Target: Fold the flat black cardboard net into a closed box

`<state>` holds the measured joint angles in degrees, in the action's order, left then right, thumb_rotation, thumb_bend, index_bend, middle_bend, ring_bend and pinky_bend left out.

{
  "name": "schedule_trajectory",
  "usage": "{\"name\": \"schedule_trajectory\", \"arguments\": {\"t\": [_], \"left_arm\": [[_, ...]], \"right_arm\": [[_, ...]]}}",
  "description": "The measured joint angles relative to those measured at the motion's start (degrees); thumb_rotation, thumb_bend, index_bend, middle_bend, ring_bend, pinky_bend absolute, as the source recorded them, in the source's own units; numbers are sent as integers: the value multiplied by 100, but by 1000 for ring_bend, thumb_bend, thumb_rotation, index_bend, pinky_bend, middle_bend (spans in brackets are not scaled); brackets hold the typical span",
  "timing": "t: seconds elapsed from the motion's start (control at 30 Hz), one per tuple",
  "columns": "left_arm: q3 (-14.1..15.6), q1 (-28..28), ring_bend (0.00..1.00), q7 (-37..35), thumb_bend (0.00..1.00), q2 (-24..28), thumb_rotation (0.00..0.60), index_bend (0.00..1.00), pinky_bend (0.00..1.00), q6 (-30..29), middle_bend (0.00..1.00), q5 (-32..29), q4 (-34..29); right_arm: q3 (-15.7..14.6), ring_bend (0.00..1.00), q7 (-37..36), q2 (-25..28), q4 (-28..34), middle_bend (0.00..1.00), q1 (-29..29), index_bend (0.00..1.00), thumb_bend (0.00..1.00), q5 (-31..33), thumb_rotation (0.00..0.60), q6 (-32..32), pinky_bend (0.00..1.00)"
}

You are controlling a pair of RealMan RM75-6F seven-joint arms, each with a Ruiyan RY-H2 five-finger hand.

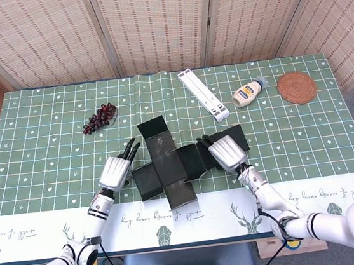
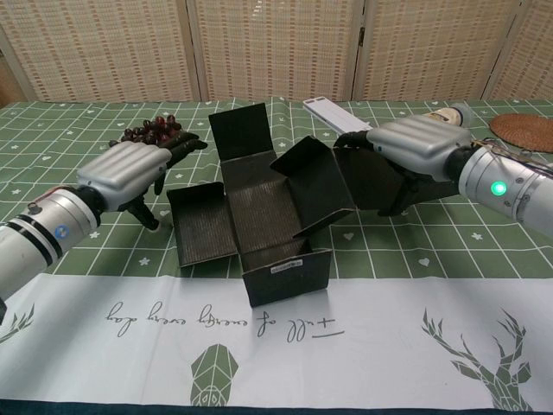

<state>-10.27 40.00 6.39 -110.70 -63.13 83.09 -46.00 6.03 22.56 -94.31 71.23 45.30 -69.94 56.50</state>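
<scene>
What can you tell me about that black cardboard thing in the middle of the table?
The black cross-shaped cardboard net looks ribbed and matte and lies on the green checked tablecloth. It is partly folded: the near flap stands upright and carries a small white label, the far flap tilts up, the left flap lies nearly flat. The right hand holds the raised right flap. The left hand is close beside the left flap; contact cannot be told.

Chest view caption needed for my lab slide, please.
Right hand holds up a flap of the black cardboard net; left hand hovers beside its opposite flap.
</scene>
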Motion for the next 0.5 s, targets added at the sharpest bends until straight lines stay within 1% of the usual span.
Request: {"name": "schedule_trajectory", "arguments": {"t": [0.13,0.23,0.37,0.5], "left_arm": [[-36,36,503,-309,96,-70,600,0,819,-1,0,-46,-94],[-39,41,501,-653,96,-42,600,0,820,-11,0,-43,-282],[-18,59,497,-1174,96,87,600,0,820,-25,0,11,-705],[17,89,490,-1444,96,239,600,0,820,-83,0,115,-1050]], "right_arm": [[24,799,0,-26,-19,287,-1,221,301,-31,600,-39,955],[37,799,3,-37,-34,287,8,221,301,-52,600,-92,955],[26,799,38,8,-11,287,60,221,301,-146,600,-201,955],[8,800,170,168,125,287,142,221,301,-276,600,-294,955]]}}
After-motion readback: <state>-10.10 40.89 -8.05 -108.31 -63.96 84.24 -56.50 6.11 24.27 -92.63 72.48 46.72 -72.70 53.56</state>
